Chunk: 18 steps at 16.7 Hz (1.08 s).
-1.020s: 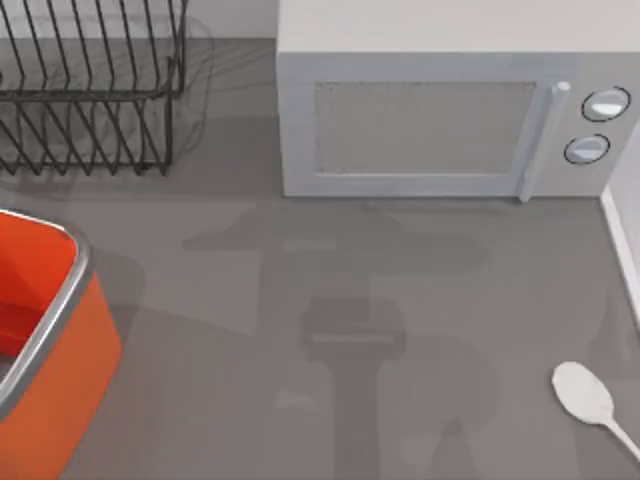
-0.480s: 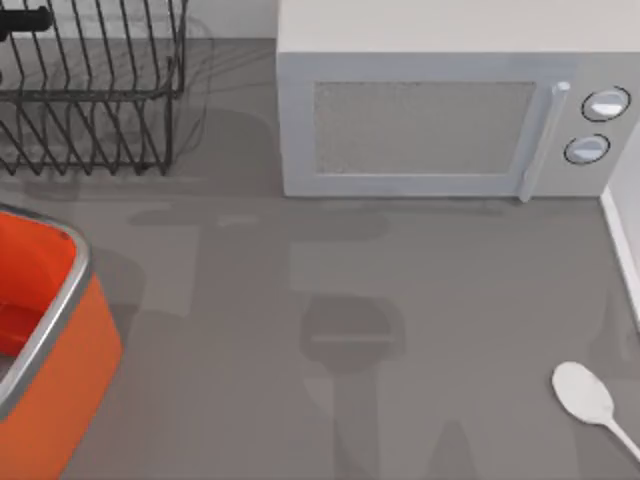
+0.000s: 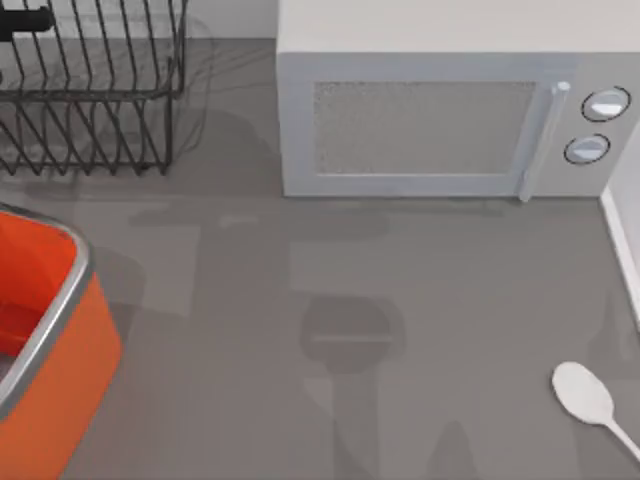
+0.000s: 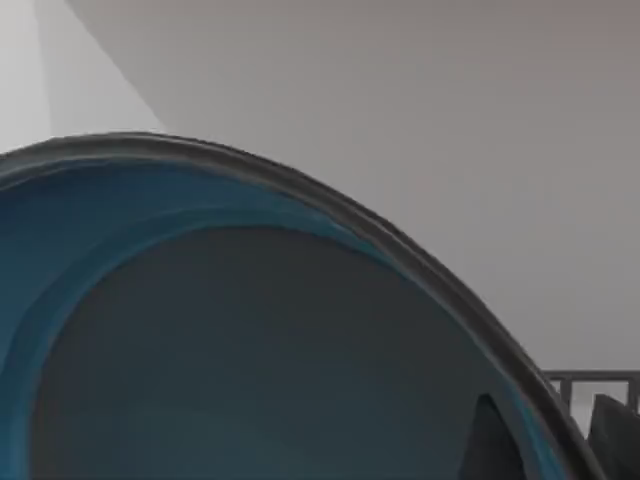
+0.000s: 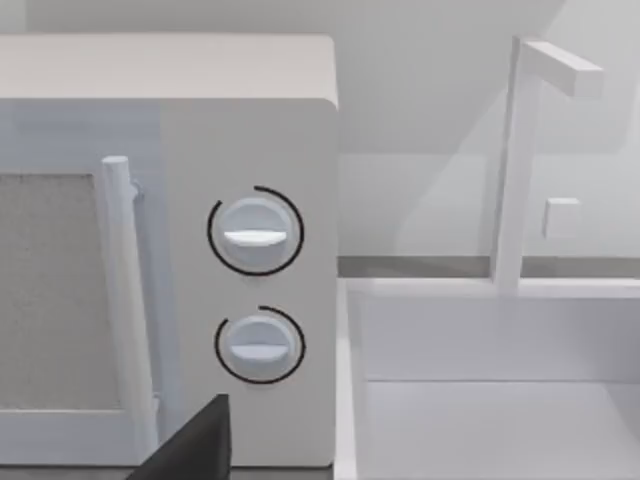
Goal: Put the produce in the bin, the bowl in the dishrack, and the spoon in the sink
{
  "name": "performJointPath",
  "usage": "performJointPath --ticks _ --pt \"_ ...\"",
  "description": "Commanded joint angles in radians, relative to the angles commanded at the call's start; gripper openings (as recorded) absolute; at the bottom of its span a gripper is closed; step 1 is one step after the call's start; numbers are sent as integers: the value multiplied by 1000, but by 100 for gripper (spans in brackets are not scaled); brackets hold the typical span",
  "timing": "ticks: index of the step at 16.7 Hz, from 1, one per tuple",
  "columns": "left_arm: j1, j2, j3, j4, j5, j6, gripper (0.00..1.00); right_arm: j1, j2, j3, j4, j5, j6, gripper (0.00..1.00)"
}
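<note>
The blue-teal bowl (image 4: 230, 330) is seen from very close in the left wrist view, with its rim arching across. My left gripper is shut on it, and a dark finger (image 4: 488, 440) shows behind the rim. A black part of my left arm (image 3: 25, 18) sits over the black wire dishrack (image 3: 95, 90) at the back left. The white spoon (image 3: 588, 395) lies on the counter at the front right. The orange bin (image 3: 55, 360) stands at the front left. The sink (image 5: 480, 400) appears in the right wrist view, beside a dark part of my right gripper (image 5: 195, 448). The produce is out of view.
A white microwave (image 3: 440, 110) stands at the back centre, with its handle and two knobs on its right side. The sink's raised white edge (image 3: 622, 240) runs along the right. A white faucet (image 5: 520, 150) rises behind the sink.
A black part of my left arm has come in over the dishrack's back left corner, and the arm shadows on the counter have shifted left. The spoon has not moved.
</note>
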Motion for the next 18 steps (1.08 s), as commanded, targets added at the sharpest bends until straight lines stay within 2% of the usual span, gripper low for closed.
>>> performJointPath --ticks 7,18 --pt "0 0 0 0 0 0 98 0 0 0 0 0 0 100" --pt "2 -10 -5 -5 -1 0 100 0 0 0 0 0 0 100"
